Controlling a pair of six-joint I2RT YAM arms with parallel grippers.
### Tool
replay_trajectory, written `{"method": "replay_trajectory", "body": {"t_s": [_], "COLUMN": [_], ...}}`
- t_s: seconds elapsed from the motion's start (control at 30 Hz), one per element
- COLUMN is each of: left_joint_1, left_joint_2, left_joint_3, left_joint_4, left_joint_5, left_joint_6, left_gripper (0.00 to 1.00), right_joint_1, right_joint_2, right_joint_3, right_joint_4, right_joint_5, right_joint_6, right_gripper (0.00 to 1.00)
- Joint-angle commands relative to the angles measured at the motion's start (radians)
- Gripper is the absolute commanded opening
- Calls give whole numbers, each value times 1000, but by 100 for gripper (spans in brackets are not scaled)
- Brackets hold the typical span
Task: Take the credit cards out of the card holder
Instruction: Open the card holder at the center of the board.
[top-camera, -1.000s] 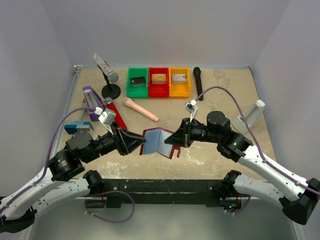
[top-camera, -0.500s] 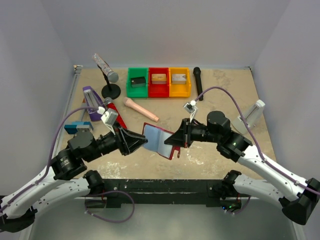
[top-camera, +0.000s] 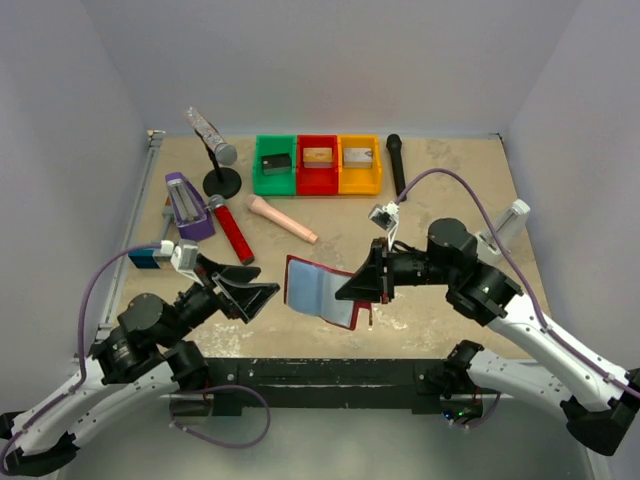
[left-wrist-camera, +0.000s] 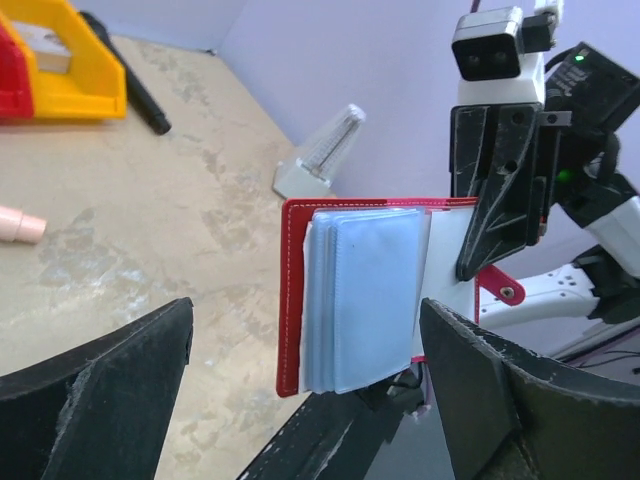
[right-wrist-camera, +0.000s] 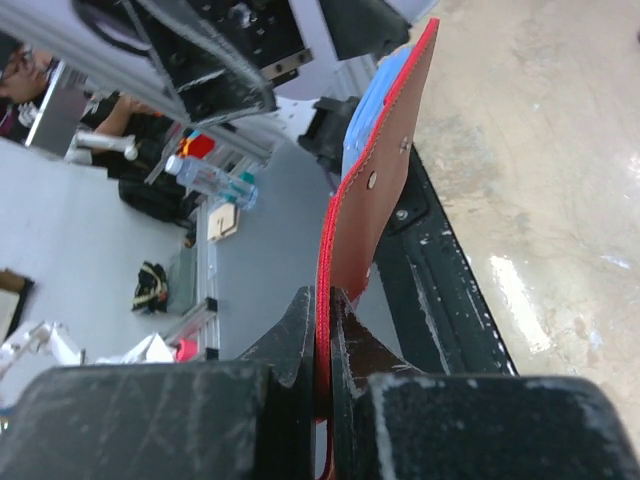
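Pinches card holder (top-camera: 312, 285) by one red cover in clamped right gripper (top-camera: 348, 290), clear of table (top-camera: 450, 200), fanned open just ahead of left gripper (top-camera: 265, 282), spread wide and empty, likely presenting blue pockets (left-wrist-camera: 365, 300) for pulling credit cards, none clearly visible.

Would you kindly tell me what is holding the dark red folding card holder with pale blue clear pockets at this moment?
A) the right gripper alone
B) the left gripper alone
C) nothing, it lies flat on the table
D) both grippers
A: the right gripper is clamped shut on one edge of the dark red folding card holder, holding it up, while the left gripper stands wide open and apart from it.
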Motion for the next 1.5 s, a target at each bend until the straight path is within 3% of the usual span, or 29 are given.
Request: {"method": "replay_trajectory", "body": {"t_s": [0.0,0.2,0.67,0.87,1.03,1.17,1.47], "left_joint_1": [-1,-1,2,2,2,2,1], "left_joint_2": [-13,-24,48,54,30,31,60], "left_joint_3": [20,-41,-110,-113,-109,-98,-92], "left_joint_4": [105,325,552,608,603,585,582], "left_joint_5": [104,314,500,554,549,554,572], "left_joint_6": [60,52,-14,-22,-17,-8,-6], "left_gripper": [100,100,97,71,59,44,32], "right_joint_1": [-1,-1,-1,-1,-4,-3,-3], "right_joint_2": [-22,-20,-55,-71,-74,-74,-71], "right_joint_3": [78,69,32,15,8,8,14], "right_joint_4": [14,103,227,226,221,220,203], "right_joint_5": [-148,-245,-306,-296,-283,-277,-273], "right_joint_6": [-53,-15,51,45,34,31,25], "right_gripper": [0,0,0,0,0,0,0]}}
